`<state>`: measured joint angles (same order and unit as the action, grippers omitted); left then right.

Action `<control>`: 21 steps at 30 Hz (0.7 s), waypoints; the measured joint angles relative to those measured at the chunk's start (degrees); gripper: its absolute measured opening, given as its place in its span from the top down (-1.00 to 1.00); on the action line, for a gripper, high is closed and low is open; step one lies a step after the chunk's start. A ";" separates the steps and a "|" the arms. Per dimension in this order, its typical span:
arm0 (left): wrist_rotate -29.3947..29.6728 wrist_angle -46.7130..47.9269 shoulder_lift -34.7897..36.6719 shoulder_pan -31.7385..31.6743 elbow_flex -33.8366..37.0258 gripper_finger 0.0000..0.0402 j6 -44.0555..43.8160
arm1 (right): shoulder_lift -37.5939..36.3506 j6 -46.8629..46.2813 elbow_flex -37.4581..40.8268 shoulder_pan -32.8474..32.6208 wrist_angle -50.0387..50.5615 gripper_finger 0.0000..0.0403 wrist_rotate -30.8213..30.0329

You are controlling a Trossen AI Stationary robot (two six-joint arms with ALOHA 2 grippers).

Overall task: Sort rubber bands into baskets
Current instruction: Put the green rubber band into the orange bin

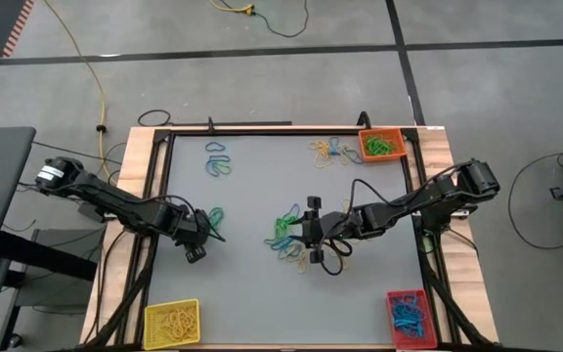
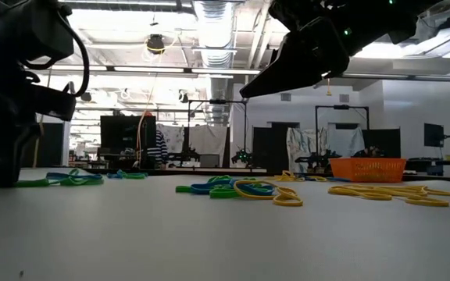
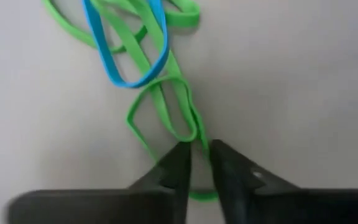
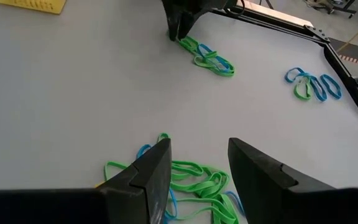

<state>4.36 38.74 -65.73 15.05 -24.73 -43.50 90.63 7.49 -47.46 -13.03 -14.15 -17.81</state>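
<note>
My left gripper (image 1: pixel 206 233) stands with its tips down on the table's left half, shut on a green rubber band (image 3: pixel 166 106) that is tangled with a blue band (image 3: pixel 132 56). It also shows in the low view (image 2: pixel 6 168) and the right wrist view (image 4: pixel 178 34). My right gripper (image 1: pixel 299 235) is open and empty, and hovers above a pile of green, blue and yellow bands (image 4: pixel 191 177) at the table's middle. In the low view it is well clear of the table (image 2: pixel 287 70). The yellow basket (image 1: pixel 171 323), orange basket (image 1: pixel 381 145) and red basket (image 1: pixel 409 315) all hold bands. My left gripper pinches a strand at the near end of the green band (image 3: pixel 199 138) between its two fingertips. The fingers come from above, pointing down at the table. The rest of the band lies slack on the table beyond the fingers, looped through the blue band.
A blue and green group of bands (image 1: pixel 219 161) lies at the far left. A yellow and blue group (image 1: pixel 328 152) lies beside the orange basket. A dark frame (image 1: pixel 262 129) runs round the grey mat. There is bare mat between the piles and the near baskets.
</note>
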 joint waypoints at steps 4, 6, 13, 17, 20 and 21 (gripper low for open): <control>0.77 -0.61 -0.10 0.00 -0.17 0.97 1.98 | 0.00 0.00 0.00 -0.01 0.03 0.06 -0.01; 0.81 -0.96 -0.09 0.00 -0.51 0.99 2.59 | 0.00 0.00 0.00 -0.01 0.20 0.06 -0.01; 0.61 -3.56 -0.11 0.81 -5.91 1.00 7.63 | 0.00 0.00 0.00 -0.05 0.20 0.06 -0.01; 1.12 -4.15 -0.08 1.47 -10.98 1.00 12.09 | 0.00 0.00 0.00 -0.05 0.07 0.06 -0.01; 2.19 -4.19 -0.02 1.80 -14.61 1.00 15.51 | 0.00 -0.01 0.00 -0.05 -0.43 0.06 0.79; 2.34 -4.22 -0.02 1.81 -15.79 1.00 16.45 | 0.13 -0.02 0.00 -0.05 -0.96 0.06 1.55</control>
<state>6.71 34.52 -65.76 16.86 -40.52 -27.04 90.76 7.46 -47.46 -13.08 -15.12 -16.26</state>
